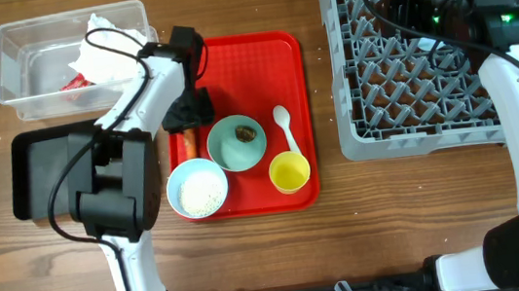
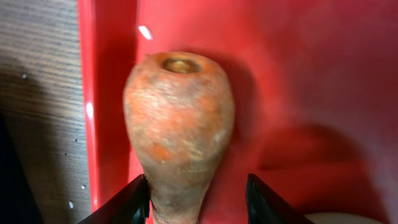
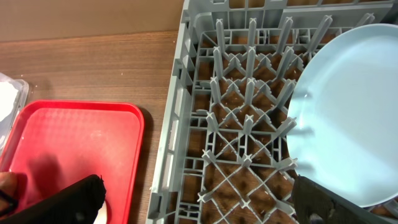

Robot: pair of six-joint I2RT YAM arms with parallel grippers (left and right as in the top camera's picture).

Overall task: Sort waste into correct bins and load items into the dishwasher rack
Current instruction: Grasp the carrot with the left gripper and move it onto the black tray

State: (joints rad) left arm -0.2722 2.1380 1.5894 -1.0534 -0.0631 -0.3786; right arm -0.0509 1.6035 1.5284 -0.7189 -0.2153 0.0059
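Observation:
An orange carrot (image 2: 179, 118) lies on the red tray (image 1: 279, 55) near its left edge; it also shows in the overhead view (image 1: 186, 145). My left gripper (image 2: 198, 202) is open, with its fingers on either side of the carrot's narrow end and the left finger touching it. My right gripper (image 3: 199, 199) is open wide above the grey dishwasher rack (image 1: 401, 100). A light blue plate (image 3: 348, 118) stands on edge in the rack. On the tray are a teal bowl (image 1: 231, 149) holding a brown scrap (image 1: 248, 133), a light blue bowl of rice (image 1: 197, 189), a yellow cup (image 1: 289, 172) and a white spoon (image 1: 283, 123).
A clear tub (image 1: 25, 64) at the back left holds a crumpled white napkin (image 1: 107, 50) and a red wrapper (image 1: 74, 82). A black tray (image 1: 37, 171) lies in front of it, partly under my left arm. Wooden table lies between the tray and the rack.

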